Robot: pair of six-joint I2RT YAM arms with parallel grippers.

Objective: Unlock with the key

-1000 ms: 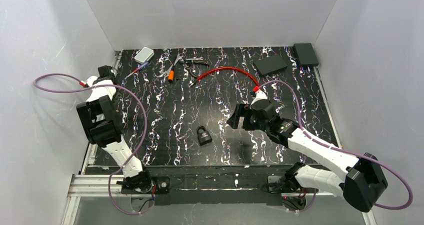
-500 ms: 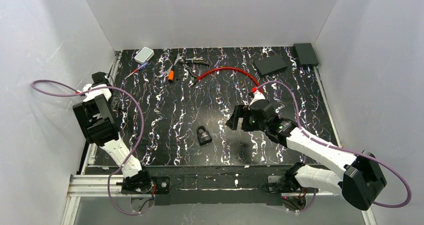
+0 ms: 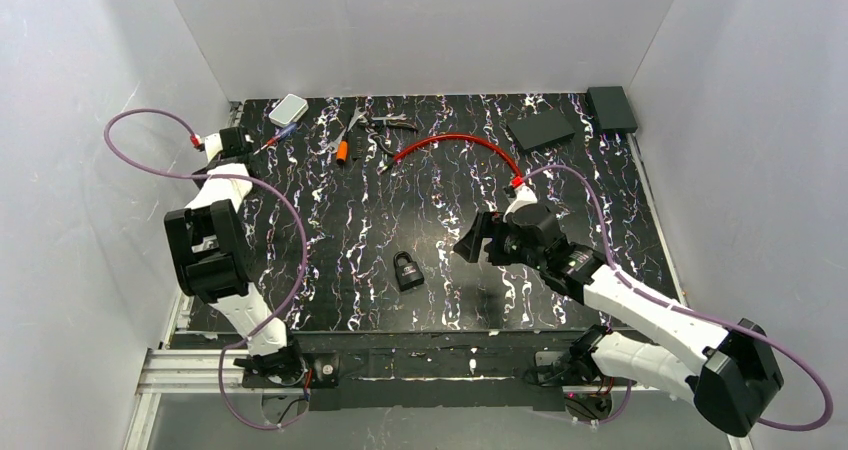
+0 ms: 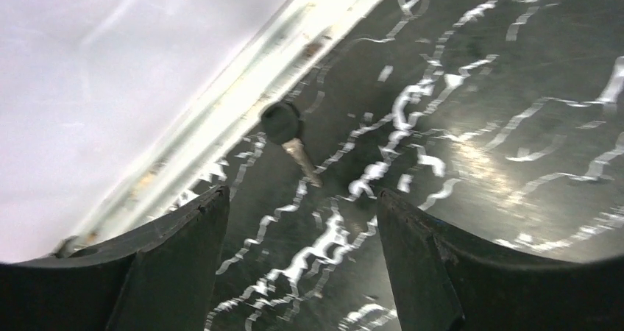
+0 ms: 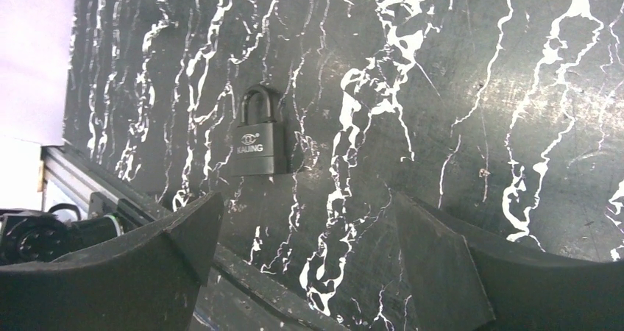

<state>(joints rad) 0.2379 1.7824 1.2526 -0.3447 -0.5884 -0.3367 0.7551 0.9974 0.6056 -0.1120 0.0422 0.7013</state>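
Left tool [image 4: 302, 198] open, empty; key [image 4: 289, 136] flat at desk [image 4: 478, 88] 10 o'clock, beside rail [image 4: 243, 103]. Risk: fingers [image 4: 176, 272] nudge key under rail. Right tool [image 5: 305, 206] open near padlock [image 5: 259, 143], 6 o'clock; loose padlock may skid.

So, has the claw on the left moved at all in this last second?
Yes. The left claw has swung farther back and inward, ending nearer the white box in the far left corner.

The padlock [image 5: 259, 143] is black, the key [image 4: 288, 136] black-headed with a silver blade, the table [image 3: 330, 220] black with white veins.
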